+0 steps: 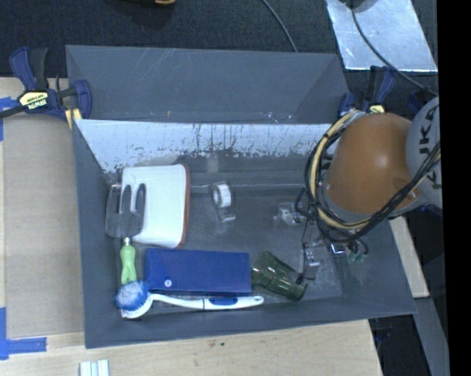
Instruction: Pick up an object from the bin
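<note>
My gripper hangs low in the right part of the bin, under the arm's orange dome. Just left of it and below lies a dark green see-through glass on its side, its right end close to the gripper; whether they touch I cannot tell. A small clear ring-shaped piece sits near the middle of the bin, up and left of the gripper. A flat blue box lies left of the glass.
A white brush with a blue-white head lies along the front wall under the blue box. At the left are a white rectangular container and a grey spatula with a green handle. The arm and cables cover the bin's right side.
</note>
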Controlling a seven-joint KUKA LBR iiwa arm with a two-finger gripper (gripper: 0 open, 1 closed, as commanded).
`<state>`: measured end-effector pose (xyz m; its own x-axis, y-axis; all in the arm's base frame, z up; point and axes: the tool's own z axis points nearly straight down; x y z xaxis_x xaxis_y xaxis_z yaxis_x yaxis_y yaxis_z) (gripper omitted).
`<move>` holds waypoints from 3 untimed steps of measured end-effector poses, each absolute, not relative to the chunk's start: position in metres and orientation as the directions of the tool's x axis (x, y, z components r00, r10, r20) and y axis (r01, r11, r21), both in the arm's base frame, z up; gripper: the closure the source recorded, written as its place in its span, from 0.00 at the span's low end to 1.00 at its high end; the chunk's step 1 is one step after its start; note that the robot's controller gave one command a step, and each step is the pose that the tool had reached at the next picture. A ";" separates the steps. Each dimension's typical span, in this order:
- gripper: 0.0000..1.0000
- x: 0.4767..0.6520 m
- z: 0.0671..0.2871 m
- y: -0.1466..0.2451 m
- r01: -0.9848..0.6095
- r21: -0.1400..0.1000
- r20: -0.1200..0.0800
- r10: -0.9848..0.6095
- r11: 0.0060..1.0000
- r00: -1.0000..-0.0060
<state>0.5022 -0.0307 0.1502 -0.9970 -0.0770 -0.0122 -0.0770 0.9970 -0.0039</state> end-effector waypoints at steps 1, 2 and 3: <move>0.00 0.492 0.101 -0.018 -0.289 -0.009 -0.015 -0.289 0.957 -0.957; 0.00 0.497 0.103 0.007 -0.082 -0.005 -0.023 -0.082 0.997 -0.996; 1.00 0.497 0.073 -0.015 -0.316 -0.009 -0.014 -0.316 0.949 -0.949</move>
